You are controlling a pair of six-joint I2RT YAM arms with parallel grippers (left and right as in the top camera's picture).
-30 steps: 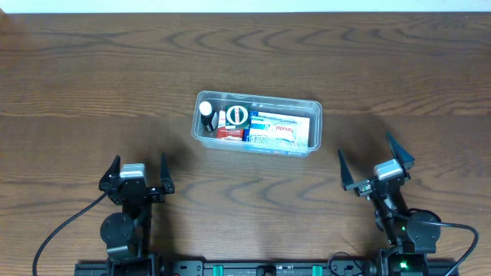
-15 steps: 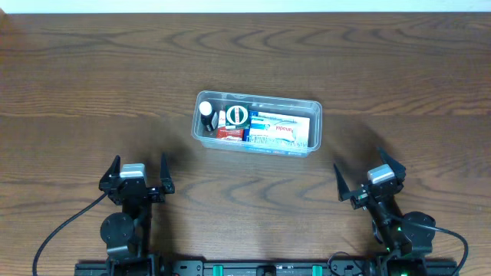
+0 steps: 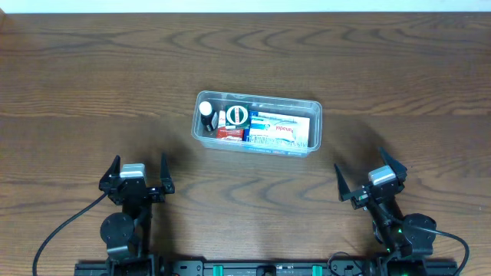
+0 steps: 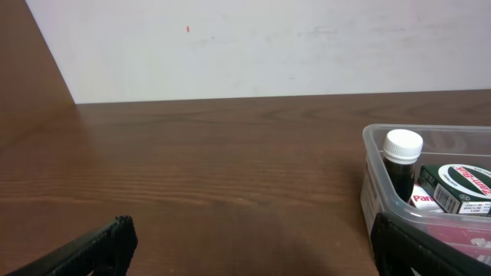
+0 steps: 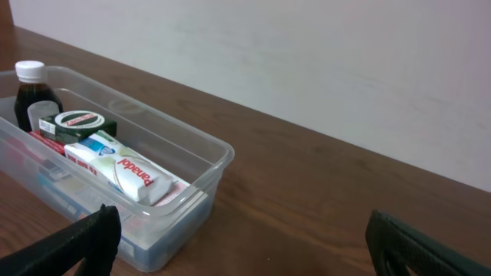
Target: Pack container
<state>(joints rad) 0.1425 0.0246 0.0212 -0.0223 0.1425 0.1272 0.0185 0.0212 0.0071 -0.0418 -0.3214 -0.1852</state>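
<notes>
The clear container (image 3: pixel 315 115) stands at the table's middle. It holds a dark bottle with a white cap (image 3: pixel 205 113), a green round-label box (image 3: pixel 236 116), a red packet (image 3: pixel 229 133) and white-and-blue boxes (image 3: pixel 280 129). It also shows in the left wrist view (image 4: pixel 372 165) and the right wrist view (image 5: pixel 207 172). My left gripper (image 3: pixel 139 175) is open and empty near the front left. My right gripper (image 3: pixel 367 180) is open and empty near the front right. Both are well clear of the container.
The brown wooden table (image 3: pixel 92 84) extends around the container. A white wall (image 4: pixel 268 46) runs behind the table's far edge.
My right gripper drew back toward the front edge and turned slightly left about a second ago, then held still. The left arm and the container have not moved.
</notes>
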